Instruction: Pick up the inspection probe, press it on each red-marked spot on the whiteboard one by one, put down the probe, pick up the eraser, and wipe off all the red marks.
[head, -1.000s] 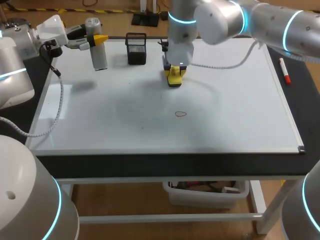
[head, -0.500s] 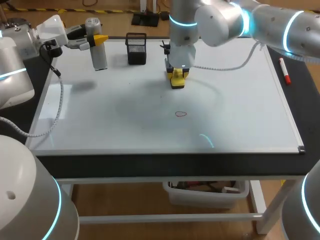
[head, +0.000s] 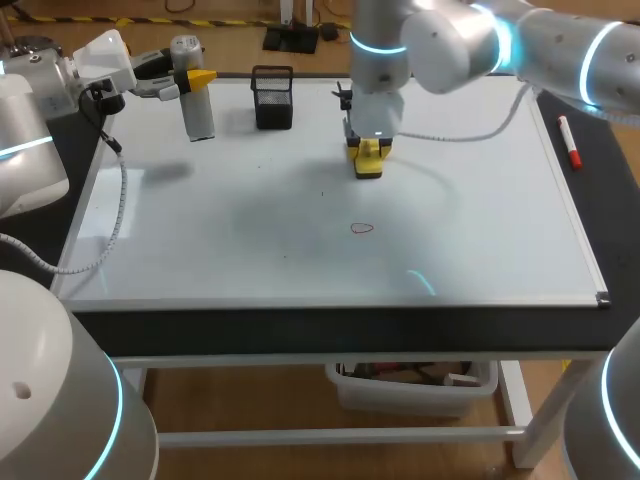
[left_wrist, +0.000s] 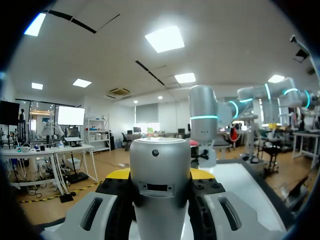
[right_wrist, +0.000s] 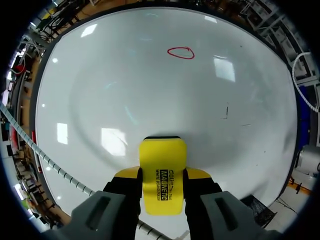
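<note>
The left hand (head: 196, 78) is clamped on the upright inspection probe (head: 196, 110) at the far-left corner of the whiteboard (head: 480, 220). The right hand (head: 368, 152) grips the yellow eraser (right_wrist: 161, 165) over the whiteboard's far middle. One red mark (head: 362, 228) sits near the whiteboard's centre.

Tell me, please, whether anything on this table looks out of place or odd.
Nothing is spilled or damaged. One oddity: the inspection probe is not set down but held upright in the left arm's jaws by the whiteboard's far left corner, while the right arm's jaws hold the eraser.
</note>
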